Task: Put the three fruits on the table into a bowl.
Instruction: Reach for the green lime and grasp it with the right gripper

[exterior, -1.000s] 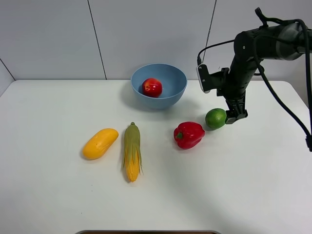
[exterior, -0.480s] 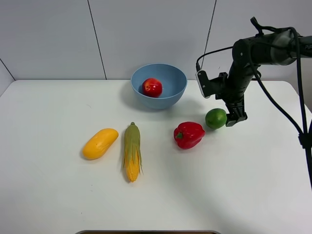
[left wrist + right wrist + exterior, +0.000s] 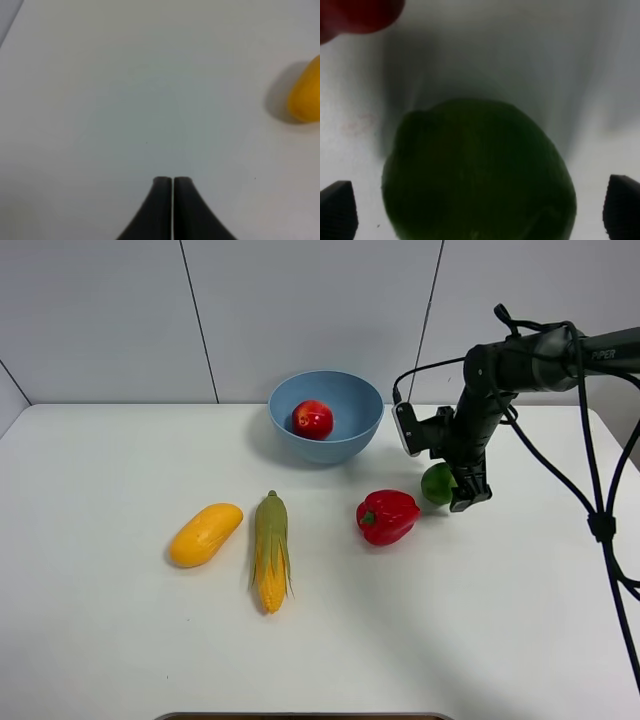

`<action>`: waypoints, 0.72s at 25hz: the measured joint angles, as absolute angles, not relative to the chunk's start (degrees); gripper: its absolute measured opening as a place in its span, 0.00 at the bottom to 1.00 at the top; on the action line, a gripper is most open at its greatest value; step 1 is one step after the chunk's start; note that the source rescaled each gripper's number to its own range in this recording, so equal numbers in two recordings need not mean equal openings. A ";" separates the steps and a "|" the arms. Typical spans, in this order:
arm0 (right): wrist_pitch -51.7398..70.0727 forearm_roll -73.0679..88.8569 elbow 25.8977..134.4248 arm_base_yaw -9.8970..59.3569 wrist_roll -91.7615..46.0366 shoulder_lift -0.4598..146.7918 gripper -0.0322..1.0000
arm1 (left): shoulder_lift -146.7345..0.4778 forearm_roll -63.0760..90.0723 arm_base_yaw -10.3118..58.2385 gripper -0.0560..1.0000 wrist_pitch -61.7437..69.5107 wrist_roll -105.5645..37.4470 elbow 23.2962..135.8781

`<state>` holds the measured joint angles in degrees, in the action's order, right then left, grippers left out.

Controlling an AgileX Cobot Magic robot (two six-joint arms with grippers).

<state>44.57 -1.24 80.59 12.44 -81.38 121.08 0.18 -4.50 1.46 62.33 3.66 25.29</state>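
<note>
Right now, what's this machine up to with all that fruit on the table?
It is gathering fruit into the blue bowl; the red fruit already sits inside. The right gripper, jaws open, straddles the lime beside the red pepper. The mango lies on the table by the corn, with the left gripper shut and empty nearby.

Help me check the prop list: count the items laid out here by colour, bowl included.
Red: 2 (pomegranate, bell pepper)
Green: 1 (lime)
Yellow-orange: 1 (mango)
Yellow with green husk: 1 (corn cob)
Light blue: 1 (bowl)
Total: 6
</note>
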 joint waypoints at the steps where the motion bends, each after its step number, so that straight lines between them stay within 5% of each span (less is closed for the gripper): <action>1: 44.21 -1.19 80.59 12.44 -81.44 121.56 0.99 | 0.18 -4.50 1.46 0.05 62.33 3.66 25.29; 14: 42.61 -1.07 80.59 12.44 -82.37 125.00 0.98 | 0.18 -4.51 1.46 0.05 62.33 3.66 25.29; 18: 42.61 -1.07 80.59 12.44 -82.37 125.17 0.85 | 0.18 -4.51 1.46 0.05 62.33 3.66 25.29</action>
